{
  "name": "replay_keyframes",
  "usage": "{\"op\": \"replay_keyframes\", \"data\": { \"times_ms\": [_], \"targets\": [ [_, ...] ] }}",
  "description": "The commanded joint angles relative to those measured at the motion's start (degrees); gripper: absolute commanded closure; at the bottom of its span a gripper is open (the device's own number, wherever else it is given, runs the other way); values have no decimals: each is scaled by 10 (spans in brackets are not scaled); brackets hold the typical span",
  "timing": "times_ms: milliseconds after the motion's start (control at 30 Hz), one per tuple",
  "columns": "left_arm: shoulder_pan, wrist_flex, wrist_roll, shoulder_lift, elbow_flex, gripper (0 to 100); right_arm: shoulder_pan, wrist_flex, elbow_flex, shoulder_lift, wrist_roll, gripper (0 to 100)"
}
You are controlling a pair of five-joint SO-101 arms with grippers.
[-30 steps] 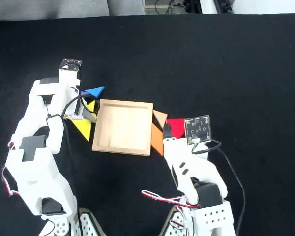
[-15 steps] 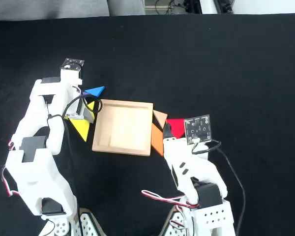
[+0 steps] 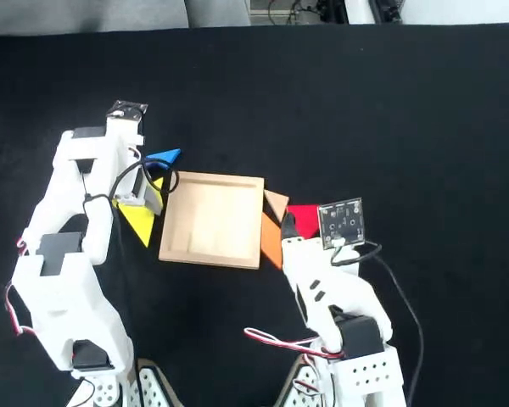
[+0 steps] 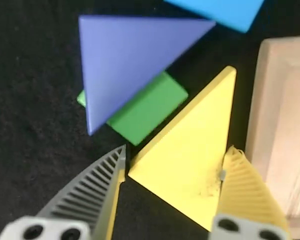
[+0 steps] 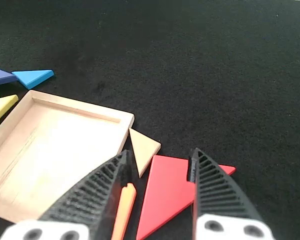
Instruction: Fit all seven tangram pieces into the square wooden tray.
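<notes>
The square wooden tray (image 3: pixel 214 177) lies mid-table with nothing in it. Just left of it, my left gripper (image 3: pixel 144 200) has closed on the flat yellow triangle, one finger on each side, against its corner and its tray-side edge. Beyond it a violet triangle (image 4: pixel 125 60) rests on a green square (image 4: pixel 150 110), with a light blue piece (image 3: pixel 165 157) farther off. My right gripper (image 5: pixel 157 160) hangs open and holds nothing over the red triangle (image 5: pixel 170 190) and orange piece (image 5: pixel 122 205), right of the tray (image 5: pixel 80 107). A small tan triangle (image 5: pixel 142 147) lies beside them.
Black cloth covers the table (image 3: pixel 390 119), with wide free room at the back and right. Both arm bases stand at the near edge. The left arm's cable (image 3: pixel 127 178) loops over the pieces left of the tray.
The left wrist has edged slightly toward the far side, and the yellow triangle looks nudged a little leftward. The right arm has kept still.
</notes>
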Motion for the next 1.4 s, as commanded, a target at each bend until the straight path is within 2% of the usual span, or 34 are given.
{"op": "replay_keyframes", "data": {
  "times_ms": [0,267,533,667,800,1000,1100,1267,1367],
  "targets": [
    [6,53,0,-8,-65,790,-8,2,-2,-48,6,802],
    [6,69,-4,-8,-85,790,-8,2,-2,-48,6,802],
    [25,193,-5,-8,-185,790,-5,1,-2,-48,6,804],
    [44,227,-12,-8,-218,790,-5,1,-2,-49,6,804],
    [74,245,-51,-8,-222,790,4,1,-2,-50,6,804],
    [135,261,-133,-25,-216,790,77,-29,-2,-50,-4,804],
    [161,258,-178,-42,-216,790,95,-36,-2,-49,-42,804],
    [195,257,-282,-51,-216,790,136,-53,-2,-48,-66,804],
    [198,220,-355,-37,-204,788,164,-65,-2,-49,-86,804]
  ]
}}
